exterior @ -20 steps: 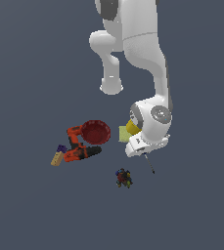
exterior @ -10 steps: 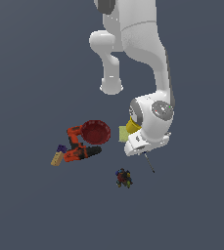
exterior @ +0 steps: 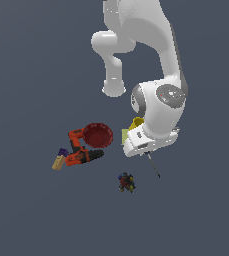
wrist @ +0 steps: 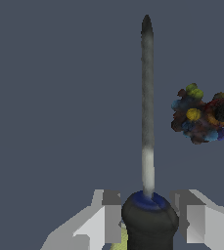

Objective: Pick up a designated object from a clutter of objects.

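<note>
The gripper (wrist: 148,219) stands with a finger (wrist: 105,217) on each side of the screwdriver's (wrist: 147,122) dark handle; whether the pads press it cannot be told. The grey shaft runs straight out from between the fingers. In the exterior view the shaft (exterior: 153,166) pokes out below the hand, the lump (exterior: 126,182) lies near its tip, and the bowl (exterior: 97,135) and drill (exterior: 80,152) sit close together off to the left. No writing is legible on anything.
</note>
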Controlling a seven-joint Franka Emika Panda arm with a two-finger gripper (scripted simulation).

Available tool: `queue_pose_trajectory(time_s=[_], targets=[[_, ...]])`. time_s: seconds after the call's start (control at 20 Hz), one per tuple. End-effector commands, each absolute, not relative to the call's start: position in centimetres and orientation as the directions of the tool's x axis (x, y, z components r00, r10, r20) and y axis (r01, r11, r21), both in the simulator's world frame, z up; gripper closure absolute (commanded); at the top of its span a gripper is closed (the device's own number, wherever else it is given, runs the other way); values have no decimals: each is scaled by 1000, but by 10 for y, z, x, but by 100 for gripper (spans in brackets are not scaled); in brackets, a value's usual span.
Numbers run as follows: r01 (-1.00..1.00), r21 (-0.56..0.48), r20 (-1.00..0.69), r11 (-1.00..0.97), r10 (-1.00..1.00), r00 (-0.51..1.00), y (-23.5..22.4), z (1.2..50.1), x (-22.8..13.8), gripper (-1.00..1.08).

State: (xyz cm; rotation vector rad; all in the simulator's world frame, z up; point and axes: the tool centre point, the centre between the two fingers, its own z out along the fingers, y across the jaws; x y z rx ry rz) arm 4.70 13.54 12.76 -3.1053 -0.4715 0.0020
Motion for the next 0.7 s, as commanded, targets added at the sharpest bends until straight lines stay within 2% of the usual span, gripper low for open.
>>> queue_pose_trajectory(time_s=[0.0,0.65], targets=[[297,-1,0,-955,297,955,128,155,55,108],[297,-3,0,-955,297,955,94,287,99,108]])
